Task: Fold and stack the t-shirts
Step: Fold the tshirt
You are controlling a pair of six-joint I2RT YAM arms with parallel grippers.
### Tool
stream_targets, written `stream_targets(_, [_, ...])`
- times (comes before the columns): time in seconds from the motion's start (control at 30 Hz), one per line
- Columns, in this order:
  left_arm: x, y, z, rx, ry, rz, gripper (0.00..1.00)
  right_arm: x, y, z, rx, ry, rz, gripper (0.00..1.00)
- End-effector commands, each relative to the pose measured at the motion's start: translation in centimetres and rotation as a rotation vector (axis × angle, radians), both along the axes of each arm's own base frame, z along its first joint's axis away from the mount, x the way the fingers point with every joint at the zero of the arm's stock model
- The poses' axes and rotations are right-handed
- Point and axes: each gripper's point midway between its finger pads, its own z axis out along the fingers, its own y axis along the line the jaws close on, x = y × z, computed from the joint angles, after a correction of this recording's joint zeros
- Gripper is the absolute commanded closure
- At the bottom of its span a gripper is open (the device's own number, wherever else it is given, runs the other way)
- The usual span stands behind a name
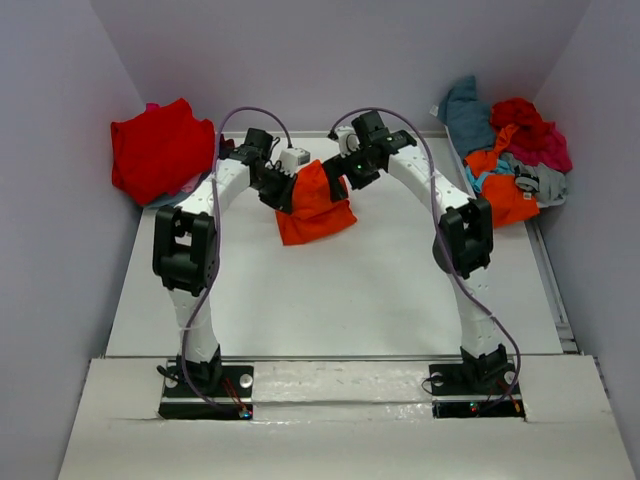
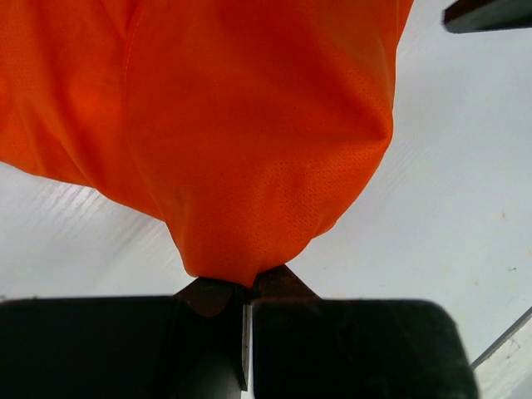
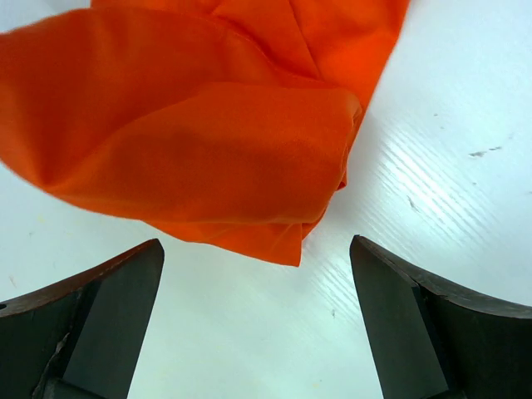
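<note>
- Two arm bases (image 1: 205, 385) sit bolted at the near edge, and both arms reach forward over the white table (image 1: 330, 300), meeting above its far half.
- Between them hangs one orange t-shirt (image 1: 315, 210), bunched rather than spread. Its upper part is lifted and its lower hem rests flat on the table.
- On the left, the left gripper (image 2: 247, 287) is pinched fully closed on a gathered corner of the orange cloth. The fabric fans out from that one point, so this arm alone carries the shirt's weight.
- On the right, the right gripper (image 3: 256, 245) stands as wide as it goes with nothing in it. A folded lobe of the orange shirt lies just ahead of the spread fingers, clear of both.
- My reading is that the shirt is held up by one corner so the empty claw can find a second edge or corner. With both gripped, it could be pulled flat for folding.
- Farther off at the far left, a red t-shirt (image 1: 160, 150) lies roughly squared. Slivers of other colours show under it, so it looks like the finished stack.
- At the far right a heap of t-shirts (image 1: 510, 150) in teal, red, orange, magenta and grey waits untidy, so most of the job seems undone.
</note>
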Motion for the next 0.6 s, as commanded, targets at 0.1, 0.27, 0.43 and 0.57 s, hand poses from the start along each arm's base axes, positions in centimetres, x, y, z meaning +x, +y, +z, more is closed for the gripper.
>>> stream_targets(0.1, [2.7, -0.3, 2.4, -0.038, -0.06, 0.037, 0.94, 1.5, -1.2, 7.2, 0.049, -0.186, -0.087, 0.0])
stream_targets(0.27, [4.1, 0.7, 2.7, -0.032, -0.082, 0.088, 0.94, 1.3, -1.6, 6.5, 0.044, -0.152, -0.086, 0.0])
stream_targets(0.43, [5.4, 1.9, 3.0, -0.025, -0.1, 0.149, 0.94, 0.2, -1.7, 5.8, 0.042, -0.117, -0.063, 0.0])
stream_targets(0.57, [6.6, 3.0, 2.5, -0.016, -0.105, 0.21, 0.94, -1.2, -1.9, 4.6, 0.043, -0.076, -0.043, 0.0])
